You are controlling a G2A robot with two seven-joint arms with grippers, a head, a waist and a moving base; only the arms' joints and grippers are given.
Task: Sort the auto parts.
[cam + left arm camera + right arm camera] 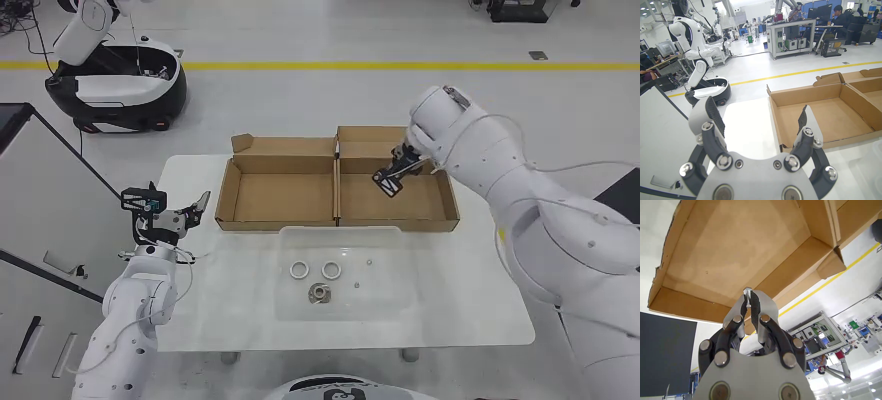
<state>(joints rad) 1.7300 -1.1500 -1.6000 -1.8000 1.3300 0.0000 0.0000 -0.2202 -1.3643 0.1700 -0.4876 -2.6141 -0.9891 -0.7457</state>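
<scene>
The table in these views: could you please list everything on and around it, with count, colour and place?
table: one, white, in front of the robot.
left box: one, brown cardboard, open, far side of the table.
right box: one, brown cardboard, open, right beside the left box.
clear tray: one, transparent, mid-table, nearer the robot than the boxes.
rings: two, white, side by side in the tray.
metal part: one, grey, in the tray by the rings.
bolt: one, silver, held over the right box.
other robot: one, white and black, on the floor beyond the table.
left hand: open, at the table's left edge.
right hand: shut on the bolt.
</scene>
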